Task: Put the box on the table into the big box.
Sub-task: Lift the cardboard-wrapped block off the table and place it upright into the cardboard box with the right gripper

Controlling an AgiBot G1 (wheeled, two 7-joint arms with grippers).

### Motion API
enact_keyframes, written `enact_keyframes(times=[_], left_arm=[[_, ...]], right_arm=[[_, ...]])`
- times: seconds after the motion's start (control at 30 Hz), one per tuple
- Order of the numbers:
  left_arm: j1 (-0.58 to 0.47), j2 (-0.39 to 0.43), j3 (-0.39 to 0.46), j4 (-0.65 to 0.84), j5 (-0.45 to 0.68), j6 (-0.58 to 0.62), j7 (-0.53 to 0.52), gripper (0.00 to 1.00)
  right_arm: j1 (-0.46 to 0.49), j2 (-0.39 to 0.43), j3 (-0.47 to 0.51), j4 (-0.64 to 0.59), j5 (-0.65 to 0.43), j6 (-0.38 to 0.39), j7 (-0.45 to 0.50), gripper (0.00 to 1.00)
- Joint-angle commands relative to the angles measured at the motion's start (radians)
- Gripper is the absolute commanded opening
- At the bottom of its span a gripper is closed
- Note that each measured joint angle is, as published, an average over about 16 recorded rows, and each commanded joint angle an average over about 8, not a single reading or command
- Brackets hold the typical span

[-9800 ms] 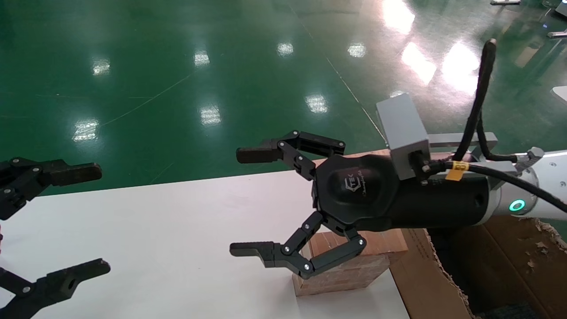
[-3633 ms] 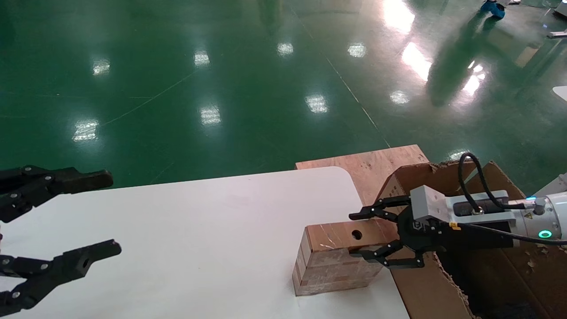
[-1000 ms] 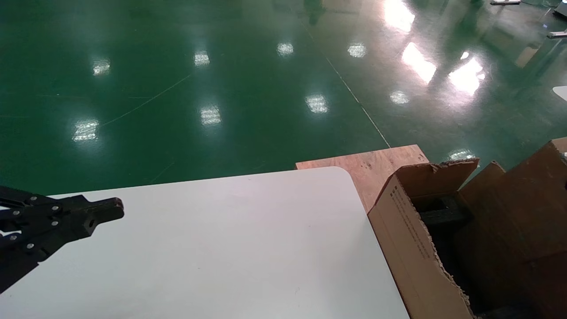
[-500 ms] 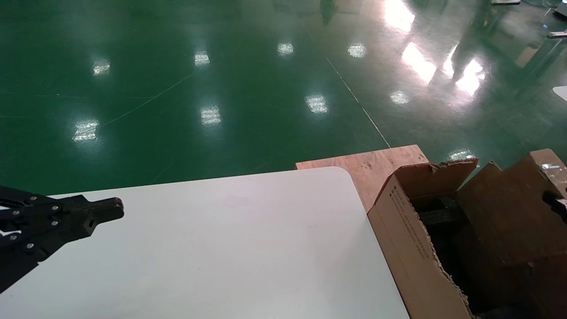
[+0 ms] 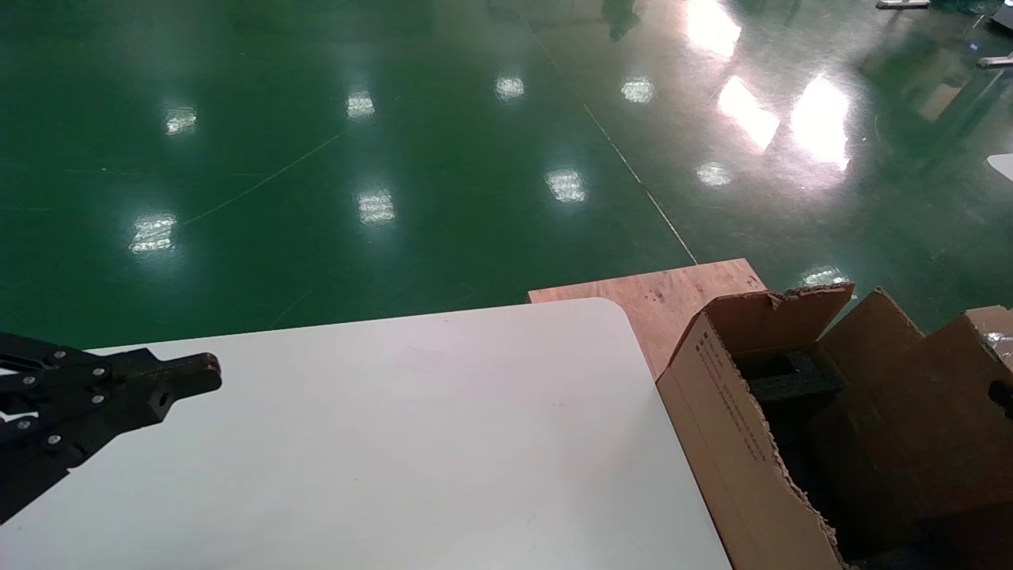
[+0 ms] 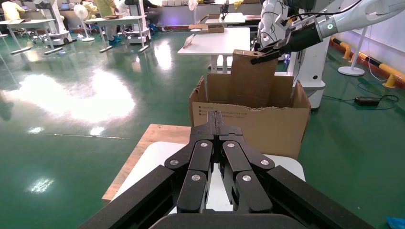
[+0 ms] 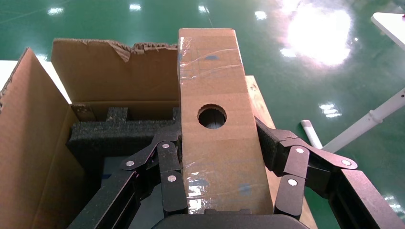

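The small brown box (image 7: 210, 71) with a round hole stands on end between my right gripper's (image 7: 217, 148) fingers, which are shut on its two sides. It hangs over the open big box (image 7: 28, 124), above the black foam (image 7: 119, 133). In the head view the box (image 5: 934, 427) is partly down inside the big box (image 5: 736, 412) at the right edge, where only a bit of one right finger (image 5: 1003, 394) shows. The left wrist view shows the box (image 6: 253, 78) rising out of the big box (image 6: 248, 124). My left gripper (image 5: 158, 384) is shut and empty over the white table's (image 5: 396, 443) left side.
A brown plywood board (image 5: 673, 289) lies under the big box, past the table's far right corner. The big box has ragged upright flaps (image 5: 779, 313). Shiny green floor lies all around. Other tables and another robot stand beyond in the left wrist view.
Over the last second the small box has sunk lower into the big box and shifted toward the right edge. My left gripper has not moved.
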Motion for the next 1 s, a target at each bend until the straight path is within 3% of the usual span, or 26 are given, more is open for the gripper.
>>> enact_keyframes(times=[0.03,0.5,1.0], left_arm=[[0.0,0.0,0.0,0.0,0.0,0.0,0.0,0.0],[0.0,0.0,0.0,0.0,0.0,0.0,0.0,0.0],[0.0,0.0,0.0,0.0,0.0,0.0,0.0,0.0]], right_arm=[[0.0,0.003,-0.003,-0.001,-0.001,-0.001,-0.001,0.0],[0.038,-0.051,-0.024,-0.116,-0.003,-0.074,-0.034,0.0],[0.18,-0.091,-0.157,-0.29,0.026,-0.194,-0.096,0.0]])
